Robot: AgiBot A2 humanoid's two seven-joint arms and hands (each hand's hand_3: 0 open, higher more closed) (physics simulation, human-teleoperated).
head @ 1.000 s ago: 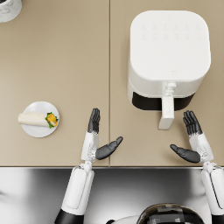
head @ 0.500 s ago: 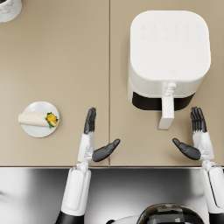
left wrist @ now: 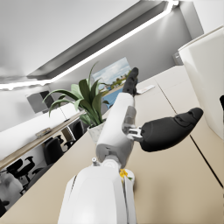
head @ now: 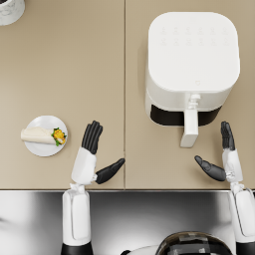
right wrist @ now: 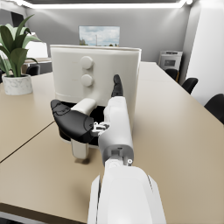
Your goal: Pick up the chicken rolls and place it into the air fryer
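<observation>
The chicken roll [head: 39, 135] lies on a small white plate [head: 48, 148] on the tan bench [head: 74, 74], well to the left of the air fryer [head: 191, 64], its yellow and green filling showing at the end nearer the fryer. The left hand [head: 92, 154] hovers just beside the plate on the fryer side, holding nothing, its fingers [head: 91, 135] straight and together with the thumb spread wide. The air fryer stands white with its drawer handle [head: 190, 128] facing the robot. The right hand [head: 223, 159] is near that handle, apart from it, empty, fingers straight and thumb splayed toward the handle. A potted plant [left wrist: 87, 105] stands farther from the fryer, beyond the plate.
</observation>
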